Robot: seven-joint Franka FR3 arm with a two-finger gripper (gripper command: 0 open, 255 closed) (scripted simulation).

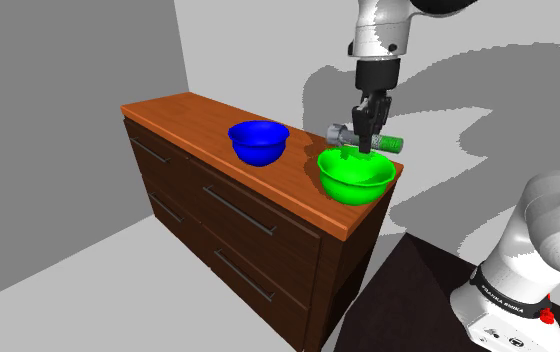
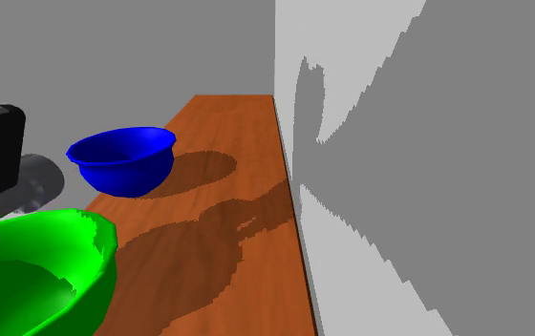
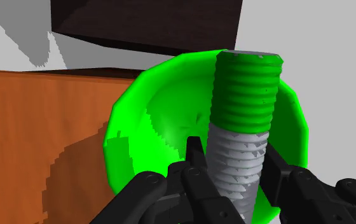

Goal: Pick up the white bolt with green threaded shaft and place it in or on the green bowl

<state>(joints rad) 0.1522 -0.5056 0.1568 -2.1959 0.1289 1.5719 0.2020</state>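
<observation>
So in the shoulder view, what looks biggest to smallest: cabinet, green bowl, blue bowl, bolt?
1. cabinet
2. green bowl, though it sits nearer the camera, so its lead is unsure
3. blue bowl
4. bolt, gripped in the claw

Bright green bowl (image 1: 356,178), with a deep blue bowl (image 1: 258,142) beside it on reddish-brown wood-grain cabinet top (image 1: 188,115). Above the green bowl, ribbed bolt (image 3: 246,95), half green, half pale grey, in black gripper (image 3: 234,162).

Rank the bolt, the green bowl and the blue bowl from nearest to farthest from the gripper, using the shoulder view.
1. Bolt: clasped in the gripper.
2. Green bowl: just below it.
3. Blue bowl: farther off, toward the shoulder view's left.
</observation>
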